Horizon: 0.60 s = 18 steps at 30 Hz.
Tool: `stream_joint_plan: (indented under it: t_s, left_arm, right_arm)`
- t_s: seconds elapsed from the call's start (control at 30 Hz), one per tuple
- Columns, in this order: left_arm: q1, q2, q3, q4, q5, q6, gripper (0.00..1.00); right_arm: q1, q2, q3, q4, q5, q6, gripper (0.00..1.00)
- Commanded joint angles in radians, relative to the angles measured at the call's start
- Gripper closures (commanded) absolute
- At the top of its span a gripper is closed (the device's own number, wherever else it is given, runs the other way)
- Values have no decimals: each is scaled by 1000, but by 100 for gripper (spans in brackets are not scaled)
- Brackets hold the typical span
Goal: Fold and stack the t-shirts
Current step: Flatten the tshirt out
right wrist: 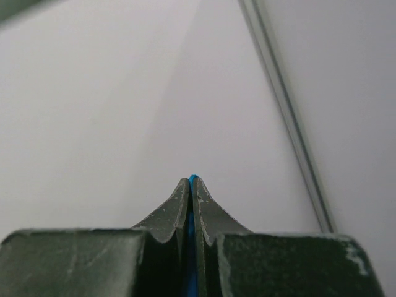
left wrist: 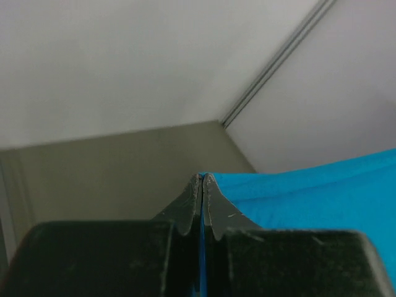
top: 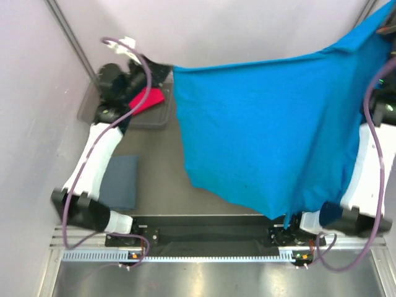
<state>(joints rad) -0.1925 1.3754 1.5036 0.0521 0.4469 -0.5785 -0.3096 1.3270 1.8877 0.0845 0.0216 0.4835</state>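
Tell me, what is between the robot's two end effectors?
The blue shirt, hanging spread out. The left end effector and right end effector each pinch its edge; the top view shows it best.

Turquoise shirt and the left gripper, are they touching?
Touching. Left wrist view shows the left gripper shut on the turquoise shirt, cloth pinched inside.

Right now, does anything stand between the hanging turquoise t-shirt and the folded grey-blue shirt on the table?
No object lies between them, only bare table. The turquoise t-shirt hangs from the shut left gripper and right gripper; the left arm itself crosses the left edge of the grey-blue shirt.
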Motion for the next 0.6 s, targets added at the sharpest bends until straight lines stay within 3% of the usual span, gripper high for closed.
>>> stream_joint_plan:
  t_s: [0.0,0.13,0.3,0.4,0.43,0.57]
  left_arm:
    - [4,159,-71,129,-34,-12,100]
    - [5,417,-39,238,-27,-12,100]
    - [14,842,274,217,-2,-6,100]
    - [13,1018,504,146,10,0,100]
    - [14,1048,570,128,13,-10,100]
    - [15,1108,596,127,7,-24,100]
  right_arm:
    - [10,165,-136,73,-109,18,100]
    - [23,342,-200,129,-153,-12,100]
    - [43,607,-145,149,-186,-77,100]
    - [50,730,-47,89,-183,-103,100]
    - [50,754,-24,72,-183,-103,100]
    - [49,822,40,12,-186,-100,100]
